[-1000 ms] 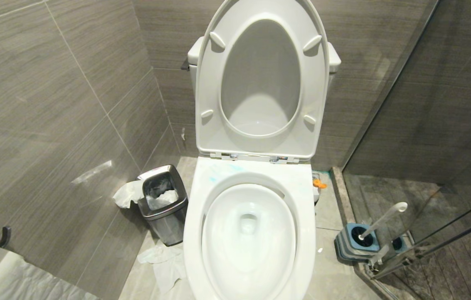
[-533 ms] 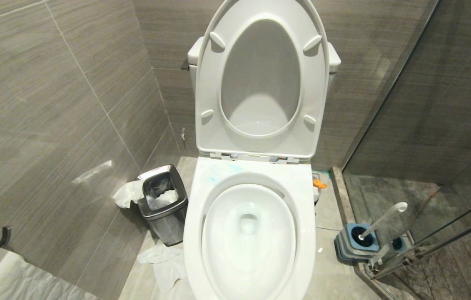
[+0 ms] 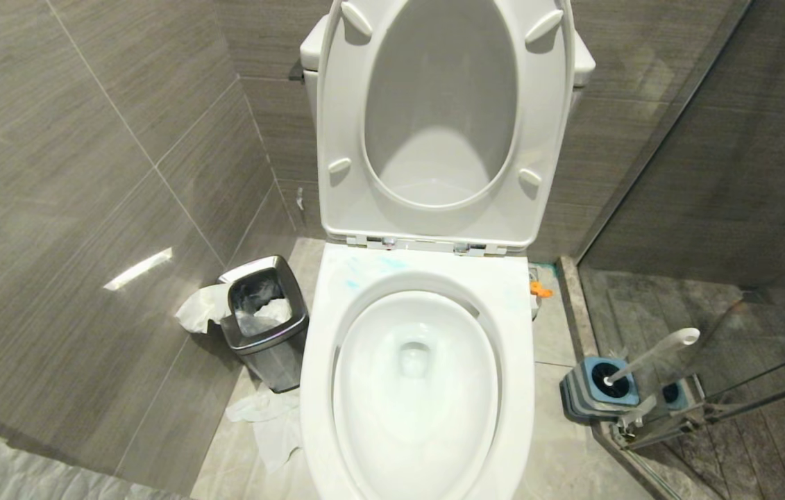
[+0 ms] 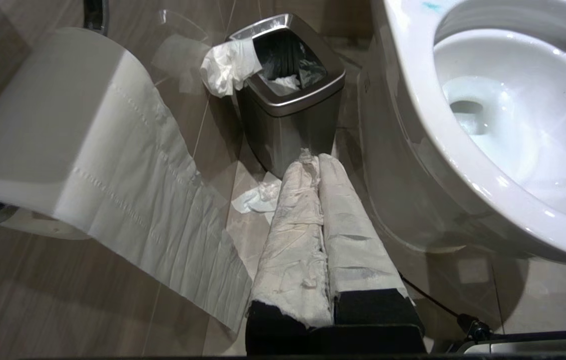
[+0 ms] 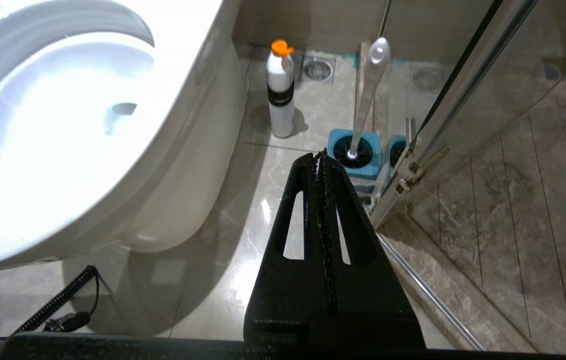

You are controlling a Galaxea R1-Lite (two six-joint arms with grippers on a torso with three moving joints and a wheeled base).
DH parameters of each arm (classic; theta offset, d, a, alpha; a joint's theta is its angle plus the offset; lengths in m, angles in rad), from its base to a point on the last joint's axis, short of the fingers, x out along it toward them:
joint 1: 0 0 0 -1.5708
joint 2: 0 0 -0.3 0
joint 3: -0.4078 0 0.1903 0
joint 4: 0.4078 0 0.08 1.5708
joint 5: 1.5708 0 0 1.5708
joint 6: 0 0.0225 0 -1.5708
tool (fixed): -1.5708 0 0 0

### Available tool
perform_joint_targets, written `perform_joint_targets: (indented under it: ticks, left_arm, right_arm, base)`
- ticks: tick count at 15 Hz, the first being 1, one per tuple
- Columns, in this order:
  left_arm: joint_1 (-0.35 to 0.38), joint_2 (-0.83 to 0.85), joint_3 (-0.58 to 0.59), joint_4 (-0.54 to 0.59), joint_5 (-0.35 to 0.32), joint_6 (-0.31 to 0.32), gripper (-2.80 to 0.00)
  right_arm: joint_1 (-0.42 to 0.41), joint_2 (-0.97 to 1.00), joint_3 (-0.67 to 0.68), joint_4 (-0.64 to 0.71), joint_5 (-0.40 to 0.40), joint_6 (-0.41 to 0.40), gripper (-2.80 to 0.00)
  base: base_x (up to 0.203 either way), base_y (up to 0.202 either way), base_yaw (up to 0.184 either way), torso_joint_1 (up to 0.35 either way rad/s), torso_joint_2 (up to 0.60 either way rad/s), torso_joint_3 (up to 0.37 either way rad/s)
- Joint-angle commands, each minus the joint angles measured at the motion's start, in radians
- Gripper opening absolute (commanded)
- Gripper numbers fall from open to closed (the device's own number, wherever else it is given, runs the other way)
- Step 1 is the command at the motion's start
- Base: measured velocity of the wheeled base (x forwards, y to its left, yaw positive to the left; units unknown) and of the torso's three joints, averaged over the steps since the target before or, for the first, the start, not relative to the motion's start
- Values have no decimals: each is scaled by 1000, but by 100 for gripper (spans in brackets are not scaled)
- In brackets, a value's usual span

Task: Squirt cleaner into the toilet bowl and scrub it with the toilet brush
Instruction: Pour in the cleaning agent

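Right gripper point(image 5: 321, 156) hangs above the floor point(image 5: 242, 210), black fingers point(image 5: 308, 200) pressed together, nothing between them. Toilet bowl point(image 5: 197, 100) to one side, white ceramic, water in the basin. Beyond the fingertips: toilet brush point(image 5: 365, 97) standing in its blue holder point(image 5: 335, 142), white handle leaning, flattened end up. White bottle point(image 5: 281, 95) with orange cap upright on the floor, near the bowl's outer wall and apart from the holder. Floor drain point(image 5: 318, 68) behind the bottle. Glass door frame point(image 5: 455, 95) just beside the holder. Coiled black cable point(image 5: 57, 300) near the bowl's base.

Glossy ceramic toilet bowl point(image 3: 420, 305), steel bin point(image 3: 274, 361)
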Motion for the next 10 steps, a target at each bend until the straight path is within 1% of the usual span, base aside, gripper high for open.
perform_joint_targets:
  ticks: [1,10]
  left_arm:
    - [0,1,2,0,0,0,-280]
    - [0,1,2,0,0,2,-280]
  right_arm:
    - [0,2,0,0,0,0,-280]
    - [0,1,0,0,0,1,-280]
  base:
    - [0,0,0,1,2,-192]
    - [0,0,0,2,3,-198]
